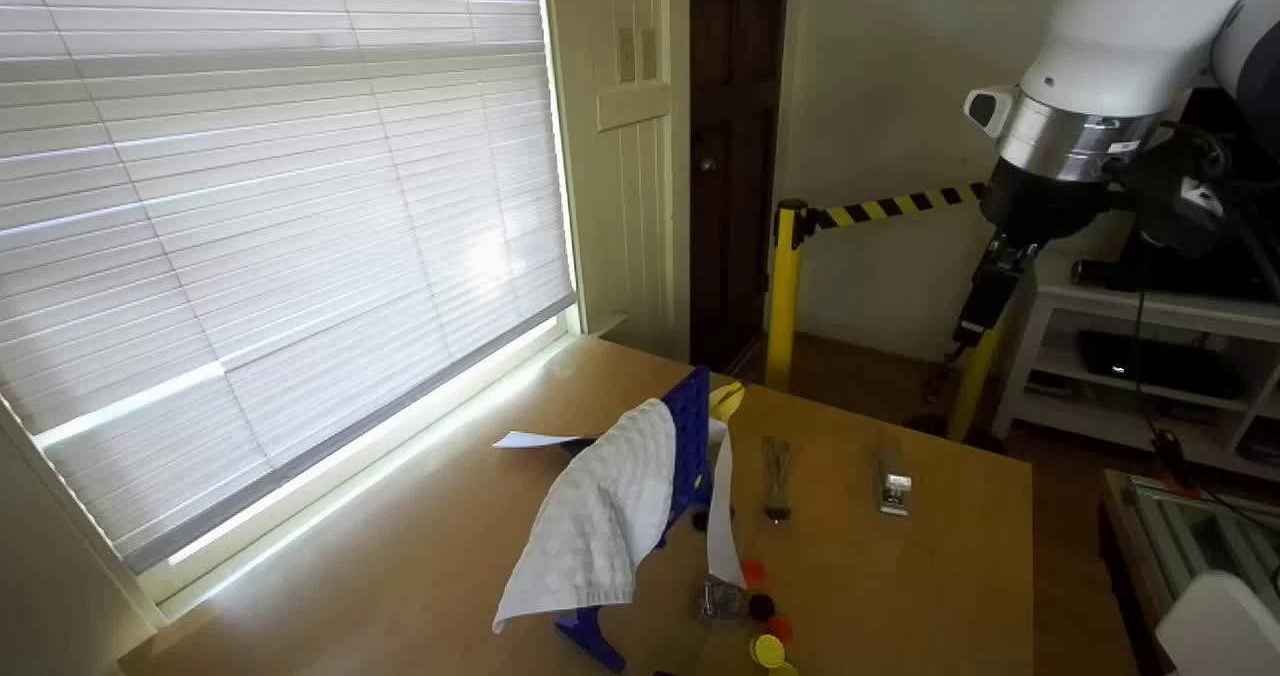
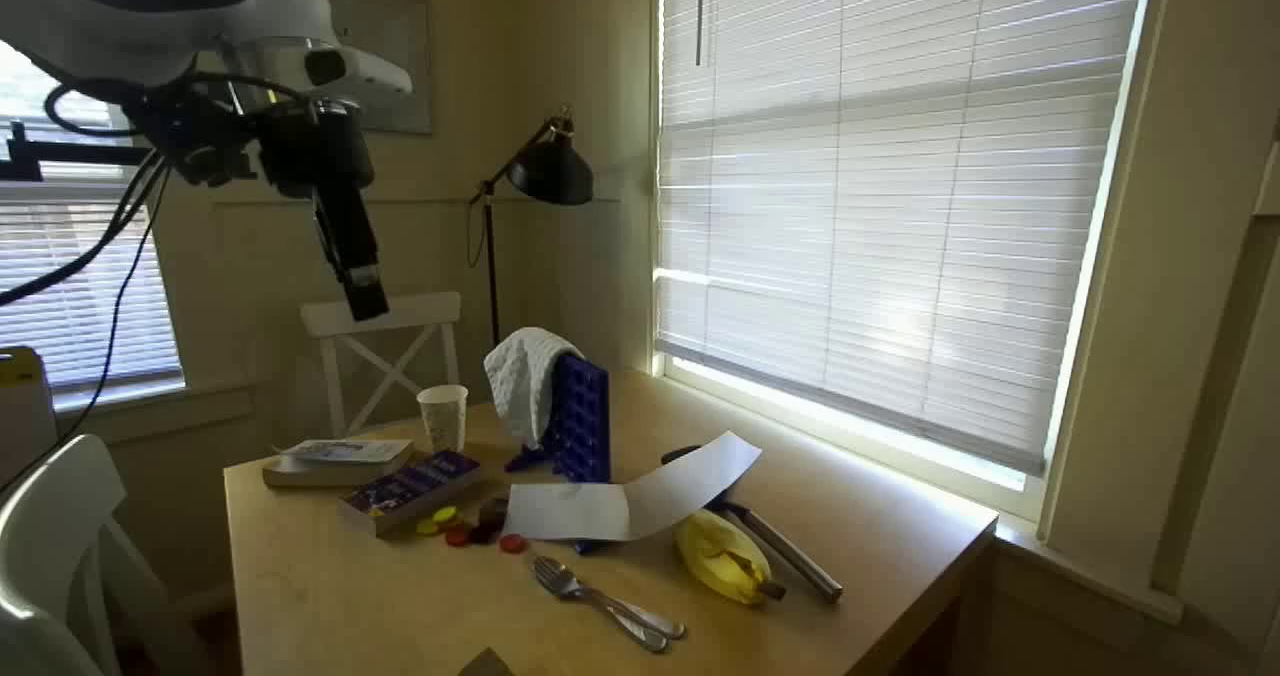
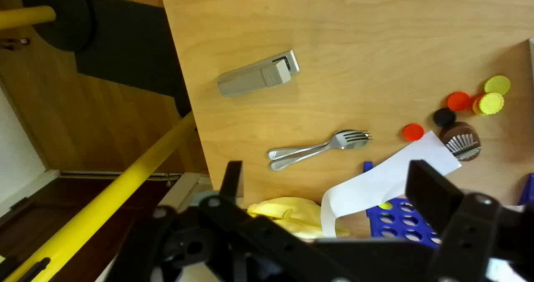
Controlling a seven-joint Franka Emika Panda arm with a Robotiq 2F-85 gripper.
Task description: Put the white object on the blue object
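A white cloth (image 1: 600,516) (image 2: 525,381) hangs draped over the upright blue game rack (image 1: 688,436) (image 2: 588,421) in both exterior views. The rack also shows partly in the wrist view (image 3: 402,217), at lower right, cut off by my finger. A curled white paper strip (image 1: 722,516) (image 2: 620,511) (image 3: 388,177) stands beside the rack; I cannot tell if they touch. My gripper (image 1: 965,336) (image 2: 368,301) (image 3: 326,165) is open and empty, high above the table's edge and apart from cloth and rack. The cloth cannot be made out clearly in the wrist view.
A fork and spoon (image 3: 321,148), a grey stapler (image 3: 254,75), a banana (image 2: 725,561), a pan handle (image 2: 790,556), loose discs (image 3: 459,101) and a brush (image 3: 461,142) lie around the rack. A paper cup (image 2: 443,416) and books (image 2: 410,491) stand beside it. The window blind (image 1: 300,236) borders the table.
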